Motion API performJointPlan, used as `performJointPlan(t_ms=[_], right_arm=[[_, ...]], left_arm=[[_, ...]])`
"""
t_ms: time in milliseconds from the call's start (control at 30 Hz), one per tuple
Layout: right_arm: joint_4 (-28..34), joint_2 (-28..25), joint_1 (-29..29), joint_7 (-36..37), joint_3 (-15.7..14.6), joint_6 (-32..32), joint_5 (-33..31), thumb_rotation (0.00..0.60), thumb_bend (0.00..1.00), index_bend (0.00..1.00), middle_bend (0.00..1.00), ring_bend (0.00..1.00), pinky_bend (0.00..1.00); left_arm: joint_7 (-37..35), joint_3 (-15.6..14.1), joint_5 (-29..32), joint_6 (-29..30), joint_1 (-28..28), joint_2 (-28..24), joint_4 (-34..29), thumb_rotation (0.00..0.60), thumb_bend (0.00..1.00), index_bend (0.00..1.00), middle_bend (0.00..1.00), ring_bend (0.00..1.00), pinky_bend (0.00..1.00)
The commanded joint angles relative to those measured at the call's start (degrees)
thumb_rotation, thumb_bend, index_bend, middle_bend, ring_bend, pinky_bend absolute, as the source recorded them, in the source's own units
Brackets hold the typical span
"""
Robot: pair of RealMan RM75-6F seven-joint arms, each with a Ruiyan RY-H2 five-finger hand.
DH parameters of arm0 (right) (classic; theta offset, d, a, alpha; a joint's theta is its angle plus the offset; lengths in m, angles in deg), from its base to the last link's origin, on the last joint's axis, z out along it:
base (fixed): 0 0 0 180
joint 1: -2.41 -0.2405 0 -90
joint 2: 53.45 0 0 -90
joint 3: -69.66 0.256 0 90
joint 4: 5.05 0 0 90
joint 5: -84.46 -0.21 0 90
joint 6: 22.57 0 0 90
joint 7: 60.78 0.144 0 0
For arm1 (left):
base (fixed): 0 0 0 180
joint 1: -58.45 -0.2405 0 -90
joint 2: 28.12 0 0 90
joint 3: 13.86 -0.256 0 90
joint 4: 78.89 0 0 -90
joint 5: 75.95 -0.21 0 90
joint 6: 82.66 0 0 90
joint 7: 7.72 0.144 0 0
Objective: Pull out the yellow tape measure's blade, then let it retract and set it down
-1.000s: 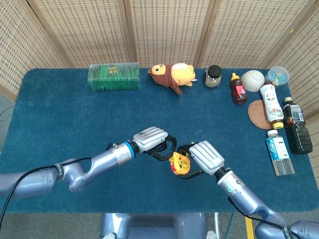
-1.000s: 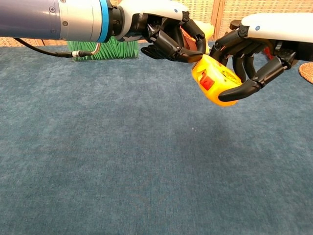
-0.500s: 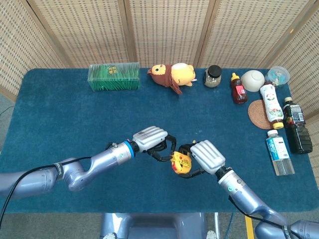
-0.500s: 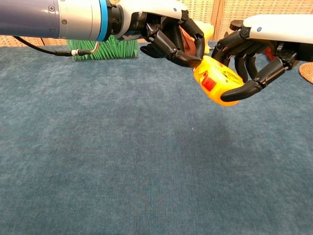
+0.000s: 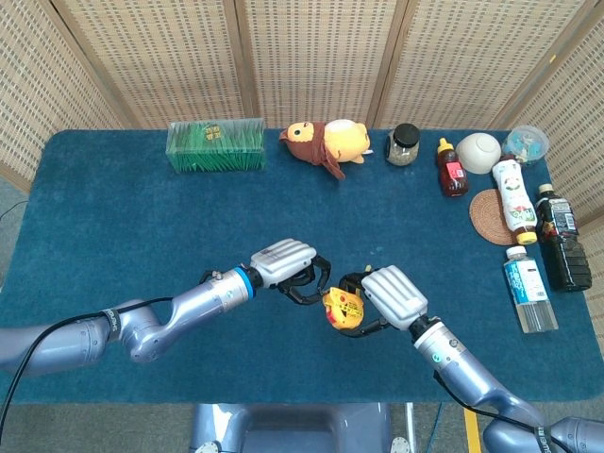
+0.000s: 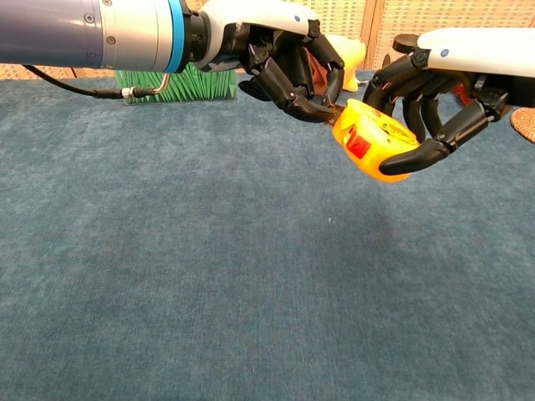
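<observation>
The yellow tape measure [image 5: 342,310] [image 6: 372,142], with a red button on its side, hangs above the blue table near the front middle. My right hand [image 5: 392,297] [image 6: 443,83] grips its case from the right, fingers on its far side and thumb on its near side. My left hand [image 5: 288,266] [image 6: 288,63] comes in from the left, and its curled fingertips pinch the blade's tip at the case's upper left corner. Only a very short bit of blade shows between fingertips and case.
Along the back stand a green box [image 5: 215,145], a plush bird [image 5: 326,142], a jar [image 5: 404,144], a sauce bottle [image 5: 451,168] and a white bowl [image 5: 478,151]. Several bottles [image 5: 528,288] and a woven coaster [image 5: 491,217] crowd the right edge.
The left fingertips have closed a little more on the blade's tip at the case's corner. The right hand with the tape measure has shifted a little to the right.
</observation>
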Motion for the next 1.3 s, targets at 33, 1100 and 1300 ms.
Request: performJointPlan(t_ms=[33, 1100, 1300], right_arm=[[-0.01, -0.04, 0.04, 0.02, -0.03, 0.03, 0.07, 0.390, 0.22, 0.52, 0.57, 0.58, 0.56], [-3.85, -2.75, 0.91, -2.48, -2.26, -1.52, -0.37, 0.388, 0.22, 0.53, 0.58, 0.59, 0.57], [-5.39, -3.13, 1.14, -2.35, -2.90, -1.70, 0.90, 0.386, 0.22, 0.54, 0.58, 0.59, 0.57]], left_arm=[[-0.01, -0.02, 0.11, 0.09, -0.02, 0.06, 0.05, 0.593, 0.34, 0.57, 0.94, 0.92, 0.93], [-4.17, -4.39, -2.94, 1.67, -6.04, -6.04, -1.75, 0.599, 0.35, 0.60, 0.94, 0.92, 0.93], [-5.99, -6.16, -4.65, 2.70, -8.47, -8.18, -2.24, 0.599, 0.35, 0.60, 0.94, 0.92, 0.93]])
